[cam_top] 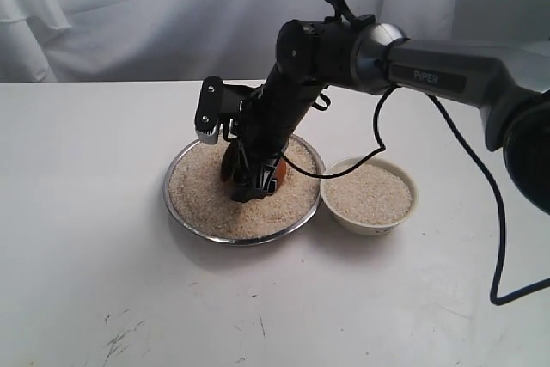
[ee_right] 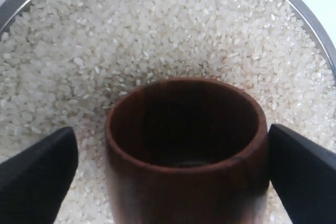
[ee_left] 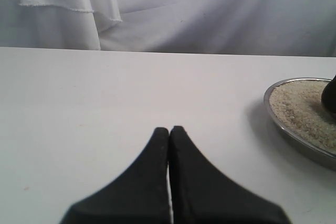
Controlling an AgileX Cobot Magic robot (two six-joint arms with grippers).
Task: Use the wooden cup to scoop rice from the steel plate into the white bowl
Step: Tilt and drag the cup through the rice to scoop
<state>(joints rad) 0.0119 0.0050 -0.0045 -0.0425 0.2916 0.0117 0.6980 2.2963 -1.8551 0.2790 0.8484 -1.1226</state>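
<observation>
On the white table (cam_top: 86,255) in front of you, the steel plate (cam_top: 174,205) is the biggest thing, and it is covered rim to rim with rice (cam_top: 206,199). Plenty is left to move. Just beside it on the exterior view's right, nearly touching its rim, sits the white bowl (cam_top: 402,214). It already holds a level bed of rice close under its lip, so it looks nearly full and, in my judgement, has room for little more. Your right arm reaches across the middle, with the right gripper (cam_top: 252,185) pointing down into the plate. The wooden cup (ee_right: 184,192) lies tipped between its jaws, bedded in the grains, and its dark inside looks empty. This scoop is not yet loaded. Look closely at the right wrist view. The fingers (ee_right: 302,177) are spread to either side of the cup. One lies against the wall, while the other stands just off it with rice showing in the gap. I would not count the cup as pinched yet. What remains is to grip it, fill it, carry it to the bowl and tip it. Your left gripper (ee_left: 169,132) hovers over bare table beside the plate, jaws pressed together and holding nothing.
</observation>
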